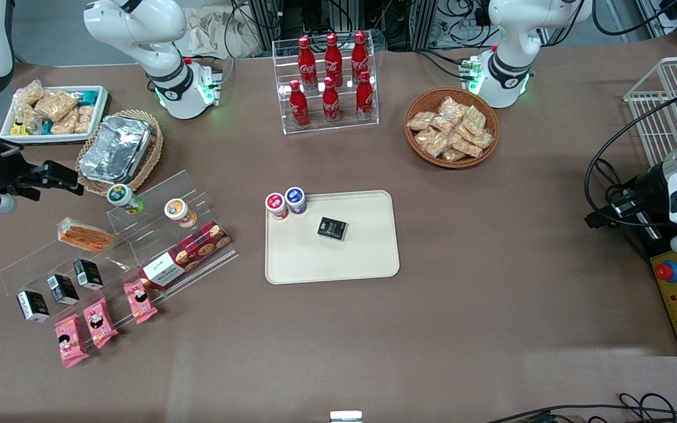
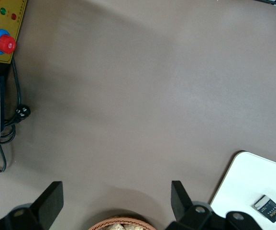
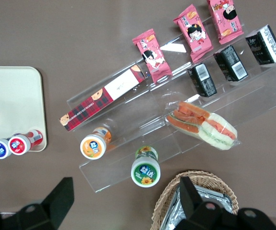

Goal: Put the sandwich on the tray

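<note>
Claw (image 3: 123, 201) on the working arm is hanging up in the air at its own end of the bench, fingers (image 3: 60, 197) spread wide with nothing between them. In the front view it sits near the foil container (image 1: 115, 148) in its wicker basket (image 1: 151, 154).

Sandwich (image 1: 86, 234) is lying on the upper step of the clear acrylic display stand (image 1: 156, 194), wrapped in plastic, orange and green filling showing. It isn't touching the claw.

Same stand also holds a green-lidded cup (image 1: 123, 198) and an orange-lidded cup (image 1: 178, 211), a long red cookie box (image 1: 185, 254), three small black cartons (image 1: 62, 288) and three pink snack packets (image 1: 99, 323) along the lowest step.

Tray (image 1: 368, 258) is mid-bench, well apart from the sandwich. On it: a small black box (image 1: 332, 228), plus a red-lidded cup (image 1: 276, 205) and a blue-lidded cup (image 1: 295, 200) at one corner.

Farther from the camera there's a rack of cola bottles (image 1: 331, 76), a basket of cracker bags (image 1: 451, 128) and a white bin of snacks (image 1: 53, 111).
</note>
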Robot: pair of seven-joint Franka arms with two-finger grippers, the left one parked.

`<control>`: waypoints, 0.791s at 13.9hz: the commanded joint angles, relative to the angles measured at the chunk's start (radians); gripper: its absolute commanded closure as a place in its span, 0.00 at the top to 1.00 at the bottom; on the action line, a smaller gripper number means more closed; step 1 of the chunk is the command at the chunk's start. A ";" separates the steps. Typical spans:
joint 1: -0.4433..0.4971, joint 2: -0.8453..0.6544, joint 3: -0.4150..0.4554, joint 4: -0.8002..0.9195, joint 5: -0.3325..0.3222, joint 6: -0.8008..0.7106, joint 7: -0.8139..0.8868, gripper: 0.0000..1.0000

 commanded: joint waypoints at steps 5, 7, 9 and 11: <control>-0.016 0.037 0.001 0.045 -0.021 -0.033 -0.007 0.99; -0.028 0.041 0.001 0.035 -0.021 -0.047 -0.012 0.99; -0.048 0.043 0.003 0.033 -0.020 -0.048 -0.048 0.99; -0.075 0.044 0.001 0.019 -0.020 -0.044 -0.125 0.99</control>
